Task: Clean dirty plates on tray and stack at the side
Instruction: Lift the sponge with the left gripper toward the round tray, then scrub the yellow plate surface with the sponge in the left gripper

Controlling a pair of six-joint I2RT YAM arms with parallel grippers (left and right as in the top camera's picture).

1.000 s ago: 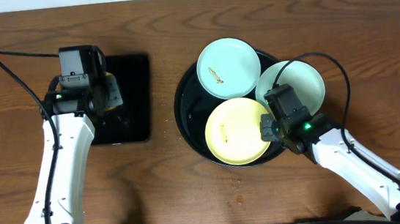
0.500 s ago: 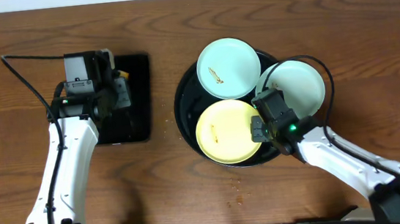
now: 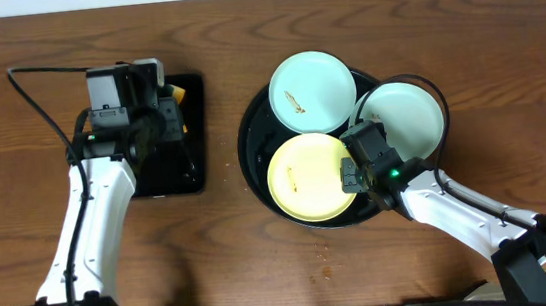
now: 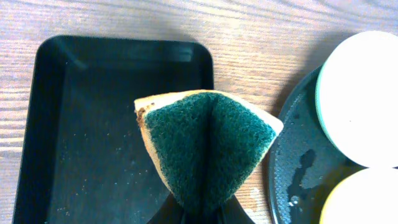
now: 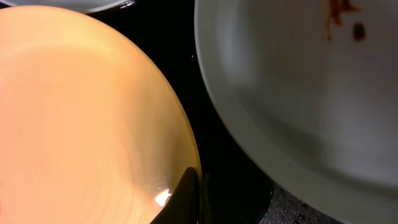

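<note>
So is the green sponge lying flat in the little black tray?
No, the sponge is folded and pinched in the left gripper, held over the rectangular tray.

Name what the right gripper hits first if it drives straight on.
The yellow plate: the right gripper sits at its rim, pointing across it, though depth is unclear.

A folded green-and-yellow sponge (image 4: 208, 149) hangs over the small rectangular black tray (image 4: 81, 124).
</note>
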